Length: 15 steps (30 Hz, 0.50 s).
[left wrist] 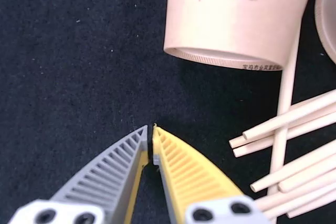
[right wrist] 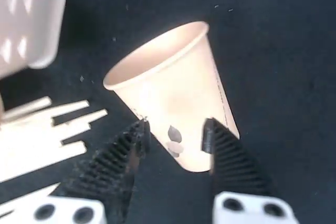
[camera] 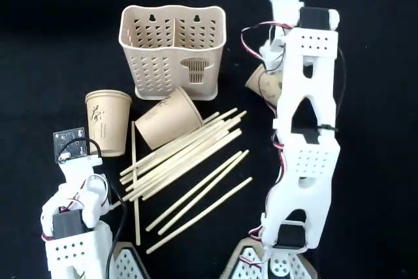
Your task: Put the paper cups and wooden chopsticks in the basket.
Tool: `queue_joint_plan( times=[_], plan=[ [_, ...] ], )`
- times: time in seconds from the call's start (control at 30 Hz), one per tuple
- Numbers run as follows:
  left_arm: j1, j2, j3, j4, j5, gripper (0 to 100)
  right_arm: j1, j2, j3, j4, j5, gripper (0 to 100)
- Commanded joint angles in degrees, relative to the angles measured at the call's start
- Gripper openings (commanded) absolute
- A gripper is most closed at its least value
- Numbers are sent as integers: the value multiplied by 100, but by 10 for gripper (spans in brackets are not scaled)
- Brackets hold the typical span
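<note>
A beige slotted basket (camera: 173, 50) stands at the back of the black table. One paper cup (camera: 108, 121) lies on its side at the front left of it, and a second cup (camera: 168, 119) lies on its side in front of it. Several wooden chopsticks (camera: 189, 161) lie fanned across the middle. My left gripper (left wrist: 152, 129) is shut and empty, just short of the left cup (left wrist: 236, 19), with chopsticks (left wrist: 294, 124) beside it. My right gripper (right wrist: 176, 127) is open, with its fingers above a third cup (right wrist: 178, 103) lying on its side right of the basket (right wrist: 26, 19). In the high view the arm partly hides this cup (camera: 263, 83).
The right arm (camera: 304, 135) stretches along the table's right side, and the left arm (camera: 75, 220) sits at the front left. Black cloth covers the whole table. One chopstick (camera: 135, 181) lies across the others, with one end beside the left cup.
</note>
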Motion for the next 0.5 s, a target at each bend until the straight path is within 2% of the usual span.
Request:
queue_joint_plan(
  times=[0.0, 0.1, 0.3, 0.47],
  plan=[
    [-48, 0, 92, 26, 0, 33, -62, -365, -295, -264, -1046, 303],
    [-48, 0, 92, 26, 0, 33, -273, -154, -268, -484, -1503, 353],
    [-48, 0, 92, 26, 0, 33, -721, 356, -312, -1196, -1574, 353],
    [-48, 0, 92, 26, 0, 33, -747, 576, -312, -1714, -1565, 353]
  ],
)
